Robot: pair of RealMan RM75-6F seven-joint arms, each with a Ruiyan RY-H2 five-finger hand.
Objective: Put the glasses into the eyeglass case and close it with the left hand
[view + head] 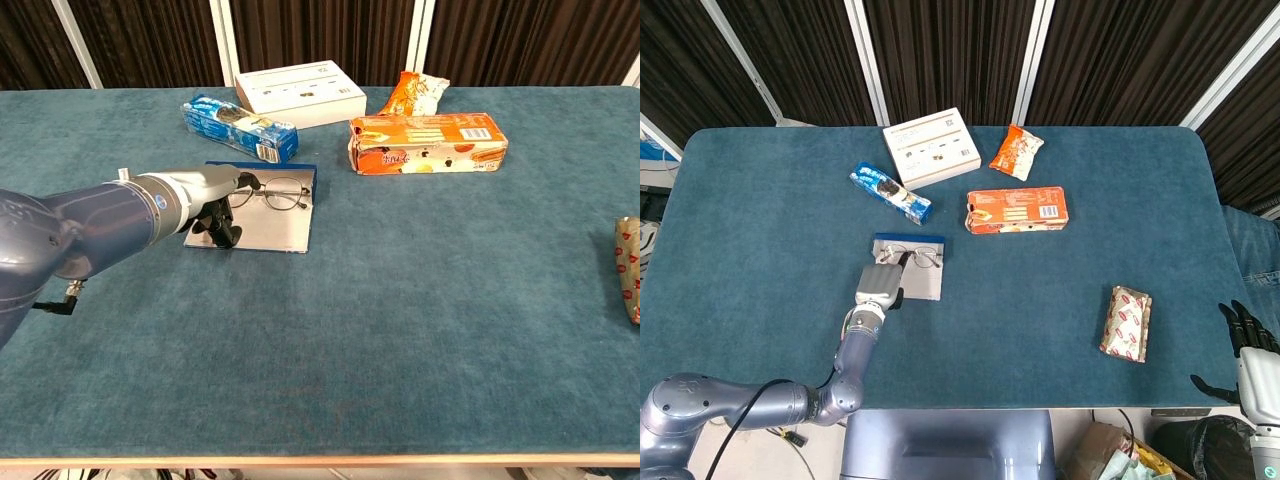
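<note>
The eyeglass case lies open on the blue table left of centre, a flat grey tray with a blue edge at its far side. The thin-framed glasses lie across its far half. My left hand rests at the case's left side. In the chest view the left hand touches the bridge of the glasses with one finger, its other fingers curled down at the tray's near left edge. My right hand hangs off the table at the lower right, fingers apart and holding nothing.
A blue biscuit pack lies just beyond the case. A white box, an orange snack bag and an orange carton sit further back. A red and white packet lies near the right front.
</note>
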